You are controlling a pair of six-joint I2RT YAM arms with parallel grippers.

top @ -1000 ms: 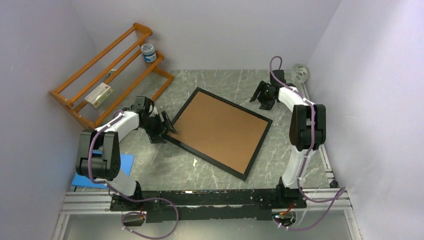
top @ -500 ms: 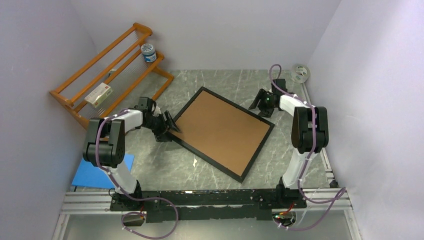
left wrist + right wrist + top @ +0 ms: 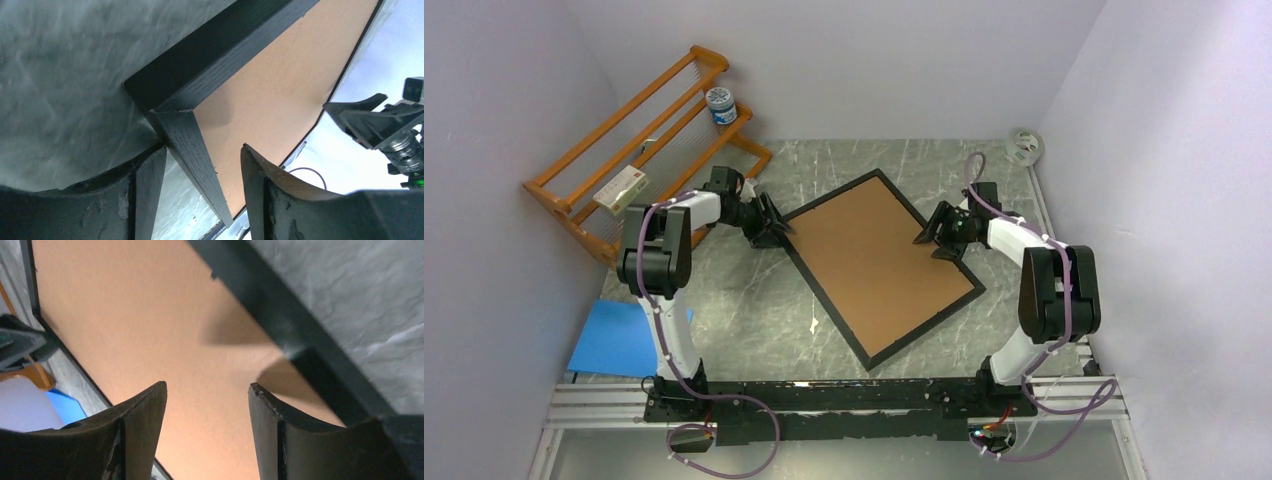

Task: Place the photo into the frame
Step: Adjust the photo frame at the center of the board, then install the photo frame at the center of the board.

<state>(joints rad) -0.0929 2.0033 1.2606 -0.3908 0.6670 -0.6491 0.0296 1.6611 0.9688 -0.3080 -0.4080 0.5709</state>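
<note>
The frame (image 3: 826, 305) is lying flat mid-table, turned diagonally. Its long axis is running from the far middle of the table (image 3: 744, 310) toward the near right corner. The brown backing board (image 3: 879, 265) is sitting inside it, facing up.

The left gripper (image 3: 772, 224) is sitting at the frame's left corner. In the left wrist view its fingers (image 3: 150, 180) are spread and straddling the black rail just below that corner. One finger is just beside the rail, a gap is showing at the other, and nothing is clamped.

The right gripper (image 3: 944, 232) is hovering over the far-right long edge. Its fingers (image 3: 145, 415) are parted above the bare board, with nothing between them and the rail lying off to their outer side.

Judging from this, the left arm is placed to pinch or nudge the frame, since the rail is already lying between its fingers and pointing away from the wrist. The right would need to shift outward to reach its rail.

The photo is not showing in any view. It may be lying under the board, but I cannot tell. Whether either gripper is touching the board is hard to make out, and the wrist views are cutting off most of the frame.
</note>
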